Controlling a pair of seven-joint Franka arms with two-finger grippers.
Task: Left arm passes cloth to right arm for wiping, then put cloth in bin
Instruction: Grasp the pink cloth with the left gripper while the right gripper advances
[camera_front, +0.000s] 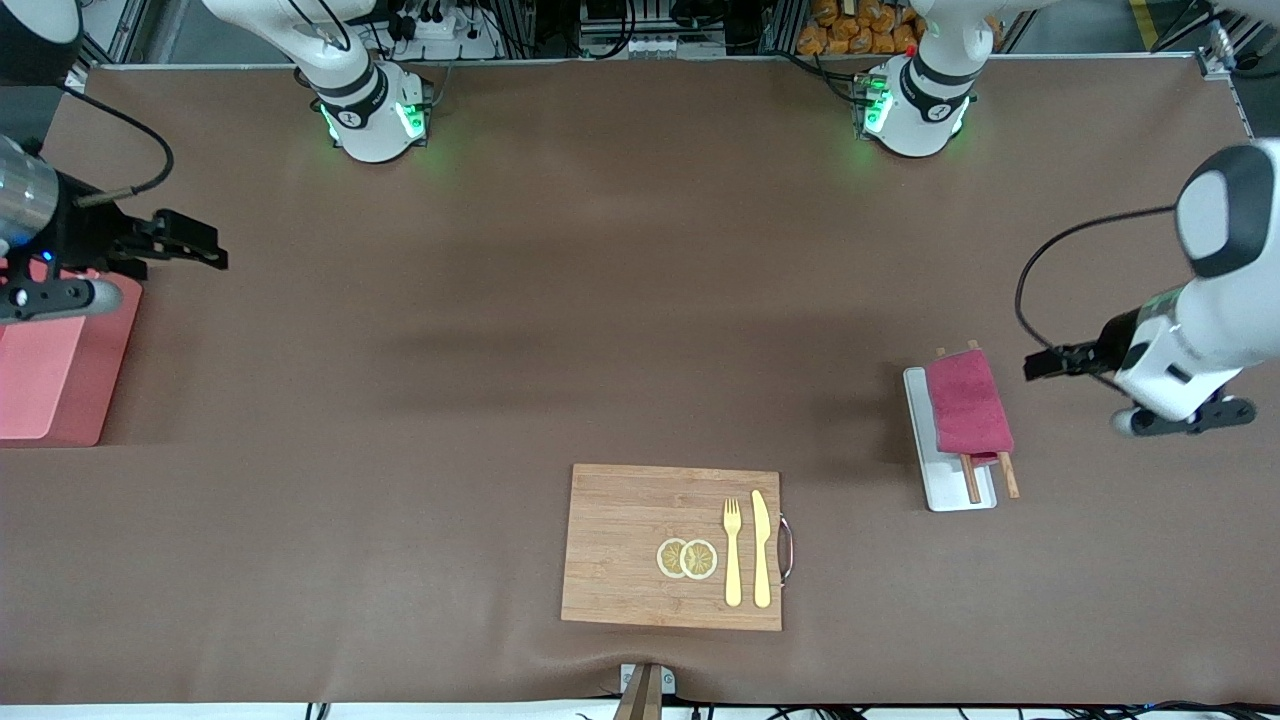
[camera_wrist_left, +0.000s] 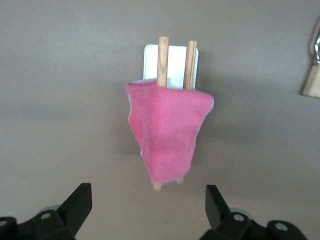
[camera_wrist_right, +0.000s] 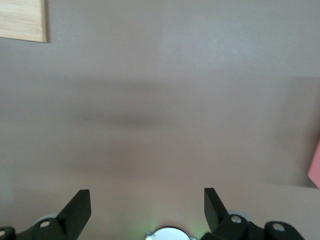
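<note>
The magenta-pink cloth (camera_front: 968, 402) lies draped over two wooden sticks on a white tray (camera_front: 955, 490), toward the left arm's end of the table. My left gripper (camera_front: 1036, 365) hangs open and empty over the mat beside the tray. In the left wrist view the cloth (camera_wrist_left: 167, 132) shows ahead of the open left gripper (camera_wrist_left: 148, 205). The pale pink bin (camera_front: 50, 370) stands at the right arm's end of the table. My right gripper (camera_front: 212, 250) is open and empty, over the mat beside the bin. It also shows open in the right wrist view (camera_wrist_right: 147, 210).
A wooden board (camera_front: 640, 545) with a fork, a knife and two lemon slices lies near the front camera's edge of the table. A corner of the board (camera_wrist_right: 22, 20) shows in the right wrist view, and so does the bin's edge (camera_wrist_right: 315, 165).
</note>
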